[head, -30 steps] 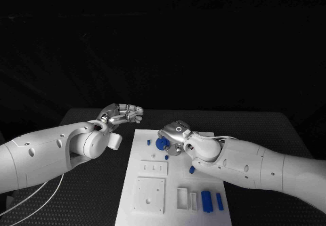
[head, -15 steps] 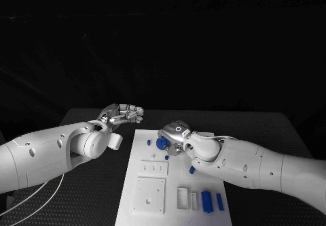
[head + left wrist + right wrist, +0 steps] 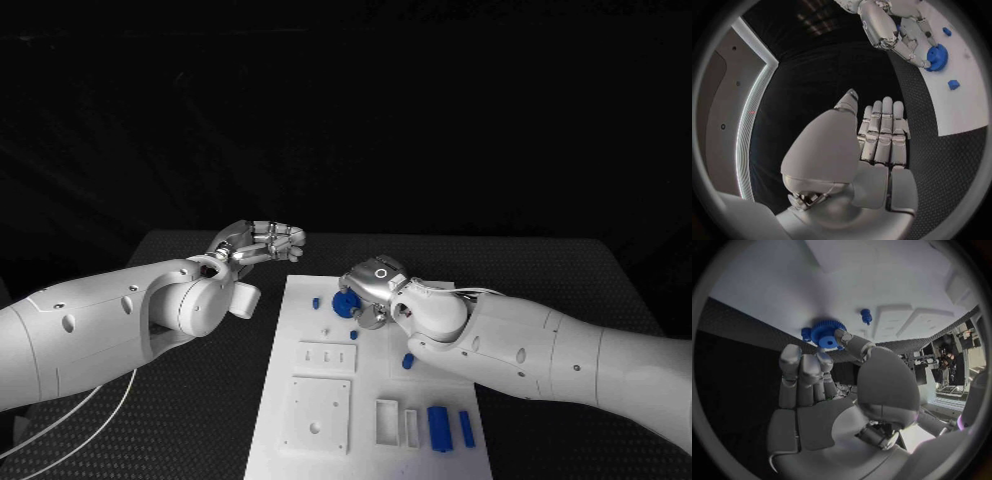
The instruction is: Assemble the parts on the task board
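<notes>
Head view: the right hand sits over the far end of the task board, the white plate lying lengthwise on the black table. Its fingers are curled down around a blue gear, which lies on the board directly under the fingertips. A small blue part lies just beside the gear on the side facing the left hand, and another small blue piece lies on the board beneath the right forearm. Two blue rectangular blocks stand at the near end of the board, well apart from both hands, next to a white slotted holder.

Right wrist view: the right hand has its thumb tip against the rim of the gear, with the other fingers held together beside it, their tips close to the gear. Whether the gear is lifted clear of the board cannot be determined. A small blue peg stands on the board just beyond the gear.

Left wrist view: the left hand holds nothing; its fingers are extended and pressed side by side, with the thumb alongside. It hangs over the black table off the board's edge, well apart from the gear. The right hand appears beyond the left fingertips, touching the gear.
</notes>
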